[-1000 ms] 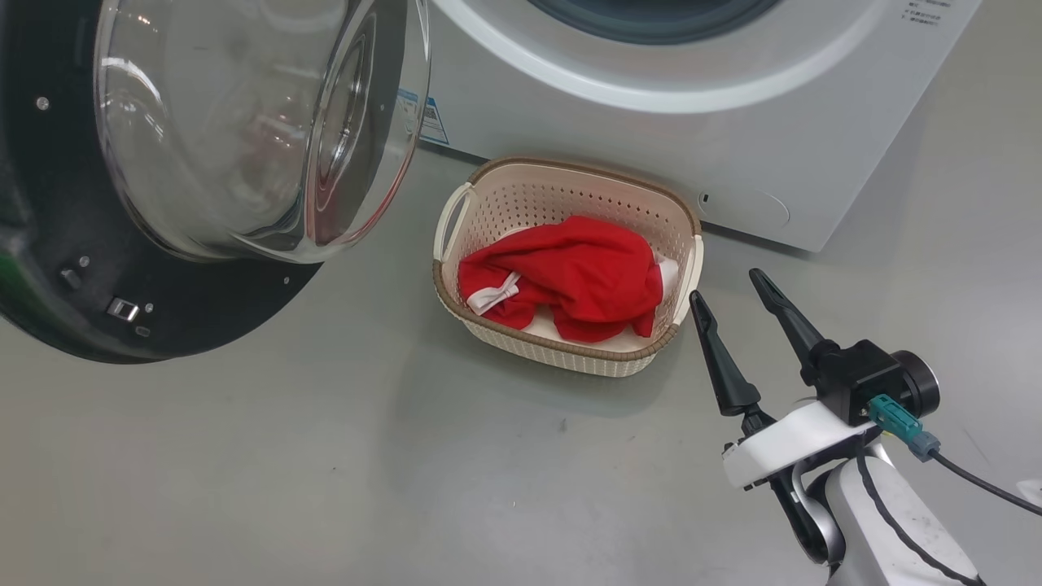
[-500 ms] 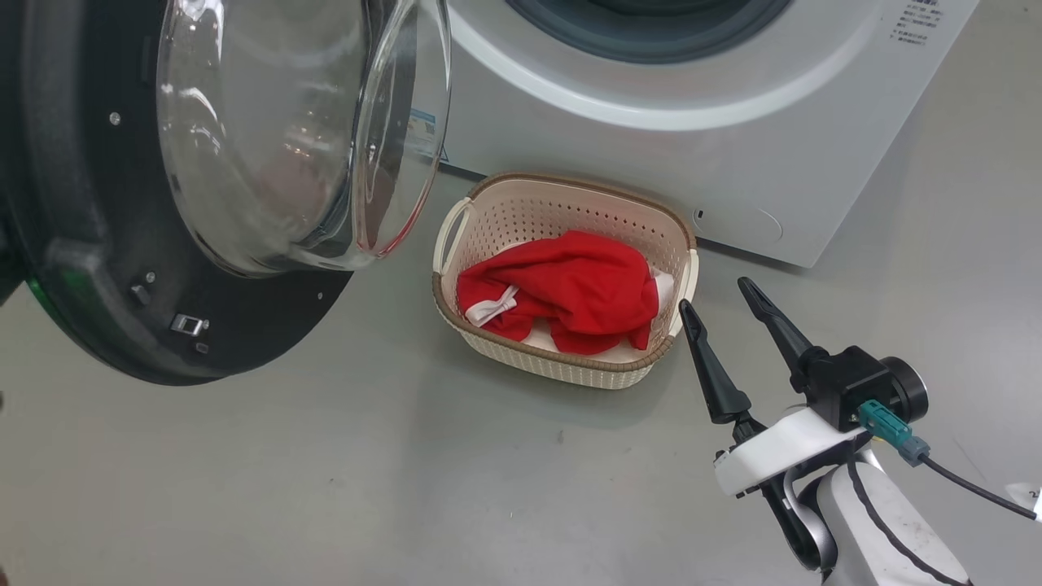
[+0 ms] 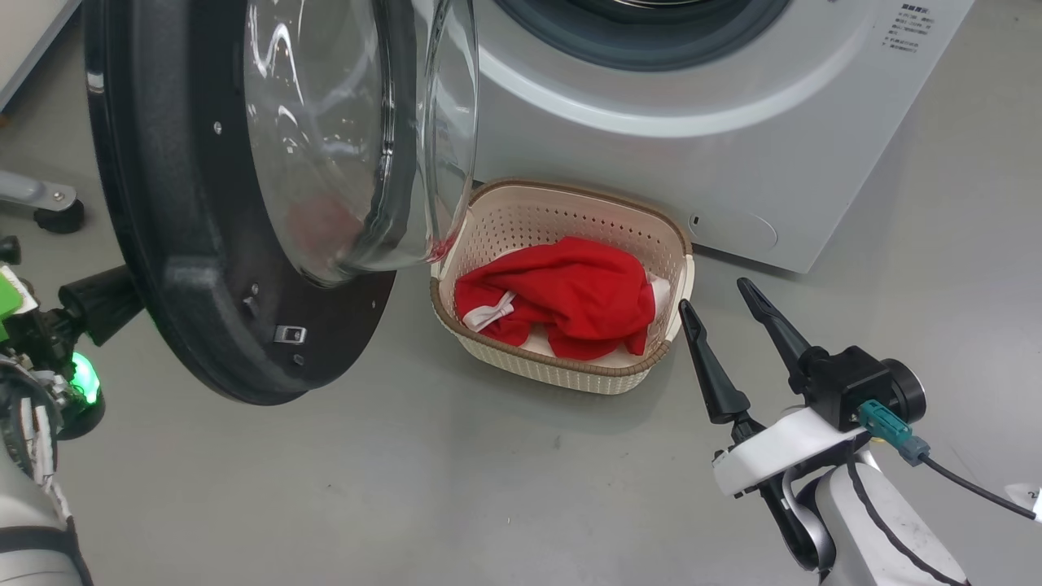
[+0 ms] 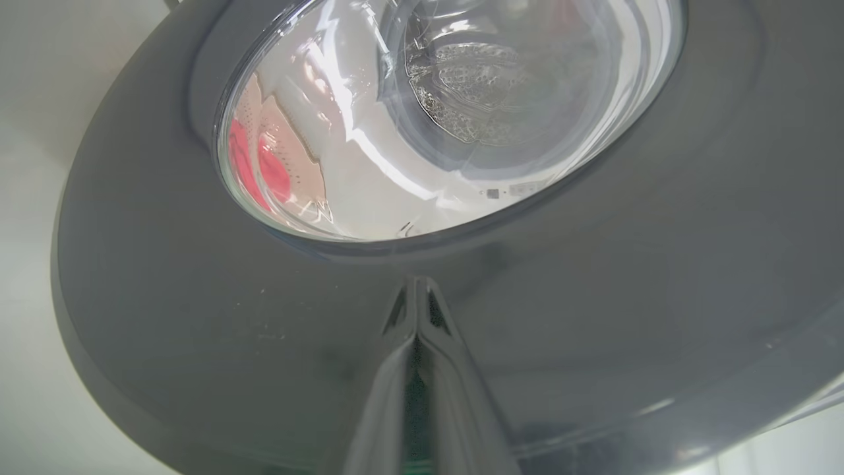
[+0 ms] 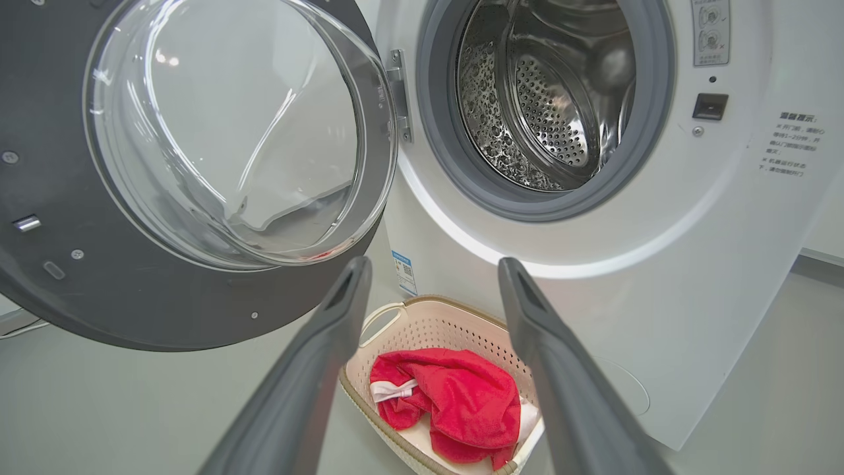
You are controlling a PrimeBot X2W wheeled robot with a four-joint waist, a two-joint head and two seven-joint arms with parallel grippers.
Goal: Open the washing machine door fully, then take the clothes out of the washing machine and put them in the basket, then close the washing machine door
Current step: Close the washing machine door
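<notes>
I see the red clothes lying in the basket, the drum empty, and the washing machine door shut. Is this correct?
Not the door: it is not shut but stands open, as the right wrist view shows. The red clothes do lie in the basket, and the drum looks empty.

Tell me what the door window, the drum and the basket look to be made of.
Door window: clear glass or hard plastic, glossy, with sharp highlights and a see-through bulge. Drum: likely polished steel, mirror-bright with punched holes. Basket: seemingly matte cream plastic, moulded perforations, brown woven-look rim.
</notes>
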